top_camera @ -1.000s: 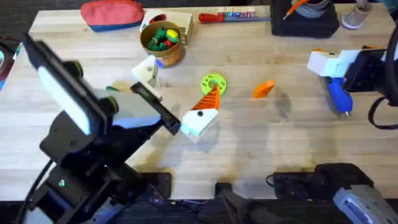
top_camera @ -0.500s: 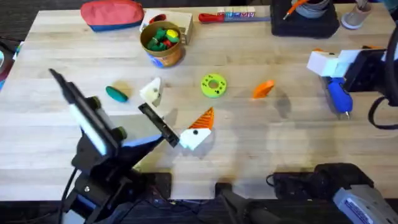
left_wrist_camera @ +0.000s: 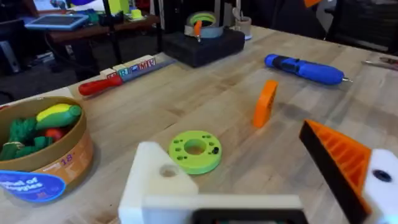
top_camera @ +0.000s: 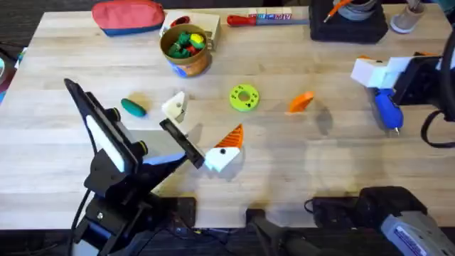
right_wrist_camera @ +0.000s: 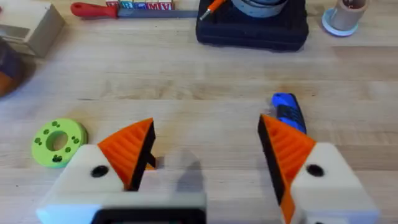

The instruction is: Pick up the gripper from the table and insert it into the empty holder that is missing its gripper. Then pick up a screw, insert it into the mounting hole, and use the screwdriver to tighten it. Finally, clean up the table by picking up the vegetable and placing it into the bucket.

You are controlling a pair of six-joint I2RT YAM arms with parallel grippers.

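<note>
My left gripper [top_camera: 200,128] stands open low over the table. One finger is the bare white holder [top_camera: 174,107], whose mounting hole [left_wrist_camera: 168,171] faces up; the other carries an orange fin [top_camera: 229,136]. The loose orange gripper [top_camera: 301,102] lies on the wood to the right, apart from both arms. At the far right my right gripper [top_camera: 373,71] is open beside the blue screwdriver [top_camera: 387,110], holding nothing. The dark green vegetable [top_camera: 133,107] lies left of the holder. The bucket [top_camera: 185,48] stands behind, with toy pieces inside. The screw is in a hole of the green disc.
A bright green disc with holes [top_camera: 244,97] lies between the holder and the loose gripper. Along the back edge are a red pouch [top_camera: 128,16], a red-handled tool [top_camera: 259,18] and a black case [top_camera: 352,18]. Bare wood stretches across the front middle.
The left arm has dropped away from the camera and drawn back toward its base, uncovering the vegetable. Its open gripper now sits lower and nearer. The right arm has not moved.
</note>
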